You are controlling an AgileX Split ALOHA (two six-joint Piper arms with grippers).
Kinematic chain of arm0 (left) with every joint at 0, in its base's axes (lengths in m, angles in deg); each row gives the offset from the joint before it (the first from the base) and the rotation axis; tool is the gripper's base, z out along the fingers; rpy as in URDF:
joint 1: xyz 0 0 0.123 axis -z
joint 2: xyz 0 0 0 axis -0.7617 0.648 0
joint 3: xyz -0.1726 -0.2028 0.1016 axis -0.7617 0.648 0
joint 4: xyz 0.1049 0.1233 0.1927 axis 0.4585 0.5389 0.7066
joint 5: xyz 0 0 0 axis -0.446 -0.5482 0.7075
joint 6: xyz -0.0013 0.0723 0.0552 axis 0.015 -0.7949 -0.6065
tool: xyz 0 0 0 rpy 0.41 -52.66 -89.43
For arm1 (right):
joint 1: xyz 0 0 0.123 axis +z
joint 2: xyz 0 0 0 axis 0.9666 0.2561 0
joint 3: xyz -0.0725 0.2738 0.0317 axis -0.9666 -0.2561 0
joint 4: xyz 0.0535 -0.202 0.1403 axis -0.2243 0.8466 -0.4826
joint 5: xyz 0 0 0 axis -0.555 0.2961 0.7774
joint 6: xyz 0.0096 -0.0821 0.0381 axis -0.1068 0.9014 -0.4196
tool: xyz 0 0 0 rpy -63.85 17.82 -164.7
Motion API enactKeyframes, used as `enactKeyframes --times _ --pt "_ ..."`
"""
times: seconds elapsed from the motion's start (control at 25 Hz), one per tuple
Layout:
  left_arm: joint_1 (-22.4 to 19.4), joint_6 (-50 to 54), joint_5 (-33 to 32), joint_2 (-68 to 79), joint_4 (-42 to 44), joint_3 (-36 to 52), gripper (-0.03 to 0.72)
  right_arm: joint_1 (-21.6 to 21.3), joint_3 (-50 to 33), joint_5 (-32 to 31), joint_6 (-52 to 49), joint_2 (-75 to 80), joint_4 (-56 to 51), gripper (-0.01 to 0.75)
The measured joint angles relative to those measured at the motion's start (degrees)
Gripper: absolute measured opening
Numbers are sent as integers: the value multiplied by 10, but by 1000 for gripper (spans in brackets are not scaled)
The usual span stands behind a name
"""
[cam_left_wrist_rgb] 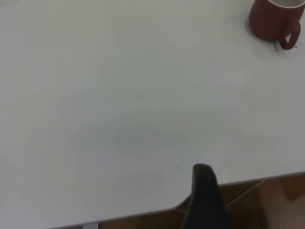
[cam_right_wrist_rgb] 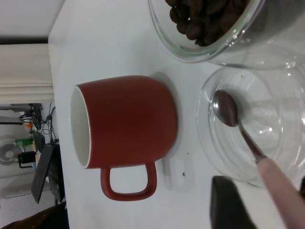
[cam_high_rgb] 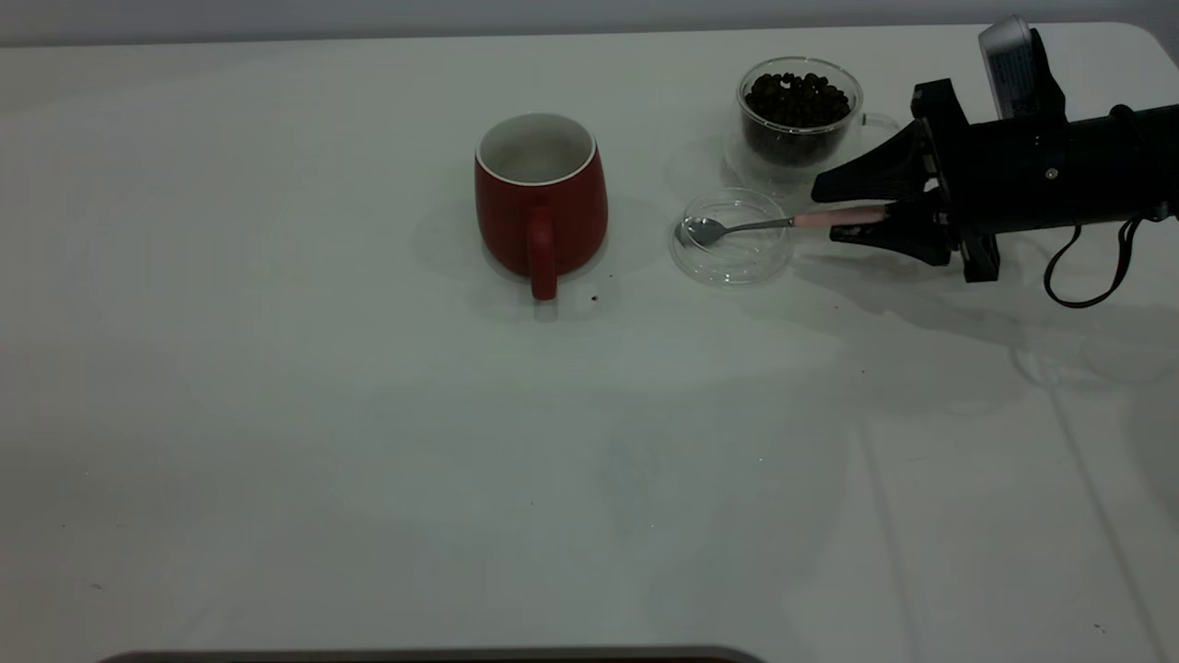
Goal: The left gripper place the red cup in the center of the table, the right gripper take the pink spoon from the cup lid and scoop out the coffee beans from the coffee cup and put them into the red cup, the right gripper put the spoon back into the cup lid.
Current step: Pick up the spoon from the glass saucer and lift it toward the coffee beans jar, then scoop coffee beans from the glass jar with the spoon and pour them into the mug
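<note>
1 red cup [cam_high_rgb: 540, 198] stands upright near the middle of the white desk [cam_high_rgb: 276, 414], its white inside showing and its thick handle turned toward the exterior camera. No claw touches it. A small dark speck [cam_high_rgb: 594, 297] lies on the desk just beside the handle.

To the cup's right in the exterior view lies the clear cup lid [cam_high_rgb: 733, 236], flat on the desk. The pink spoon [cam_high_rgb: 783, 223] rests with its metal bowl inside the lid and its pale pink handle reaching out over the rim toward the right claw [cam_high_rgb: 834, 215]. That claw sits low over the desk, its 2 black fingers spread above and below the handle's end; in the right wrist view the handle runs beside 1 finger [cam_right_wrist_rgb: 233, 202], but I cannot tell whether the claw is clenched on it.

Just behind the lid stands the glass coffee cup [cam_high_rgb: 798, 124], upright and holding a heap of dark coffee beans [cam_high_rgb: 798, 98].

The left claw is out of the exterior view; in the left wrist view only 1 black fingertip [cam_left_wrist_rgb: 205, 195] shows near the desk's edge, well apart from the red cup, and its state cannot be told.
</note>
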Motion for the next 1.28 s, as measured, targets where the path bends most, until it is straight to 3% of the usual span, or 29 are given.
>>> enactKeyframes --times 0.2,0.4,1.04,1.28 --pt "0 0 0 0 0 0 586 0 0 0 -1 0 0 197" --pt "0 0 0 0 0 0 586 -5 0 -1 0 0 2 120" --pt "0 1 0 0 -1 0 586 -48 -1 -22 -17 -93 114 110" --pt "0 1 0 0 -1 0 586 -55 16 44 -30 -174 133 110"
